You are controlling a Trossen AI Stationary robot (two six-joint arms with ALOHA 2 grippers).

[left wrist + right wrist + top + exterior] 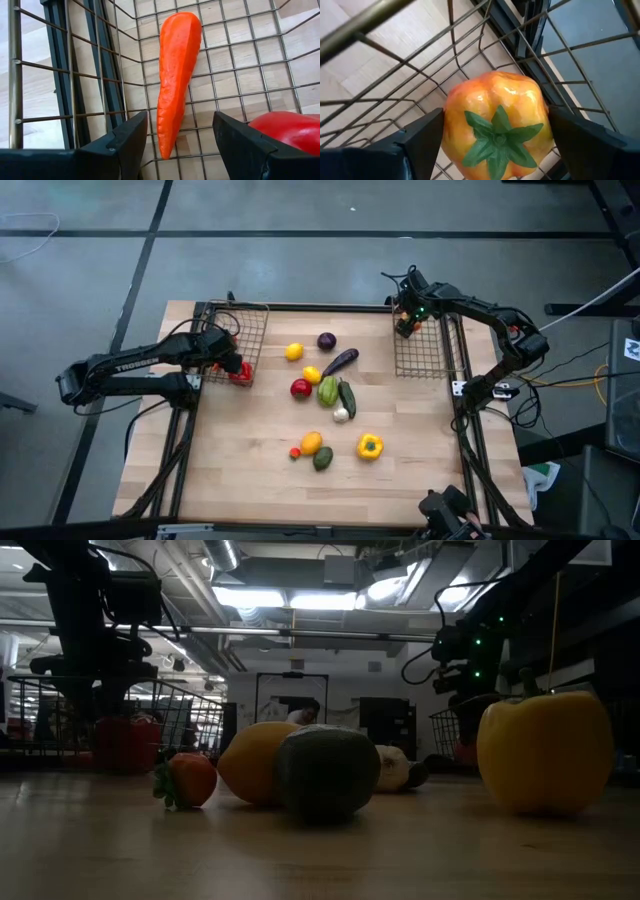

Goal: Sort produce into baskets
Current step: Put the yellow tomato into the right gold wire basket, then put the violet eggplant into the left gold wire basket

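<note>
L gripper (177, 145) sits low in the left basket (252, 320), fingers (131, 142) spread w/ clear gaps either side of the carrot (176, 75), which lies flat on the mesh floor; looks like a drop, not a grip. A red pepper (287, 131) lies just beside it, so veg seems to be going here

R gripper (495, 145) is over the right basket (425, 355), fingers (427, 137) set wide around an orange-yellow tomato (495, 125) w/ green leafy top up. Can't tell if the pads press it or it rests on the mesh

Still loose mid-table (250, 480): lemon (293, 352), eggplant (340, 361), yellow pepper (370, 446), avocado (322, 459), others clustered near. Sort is far from done, I'd judge
</note>
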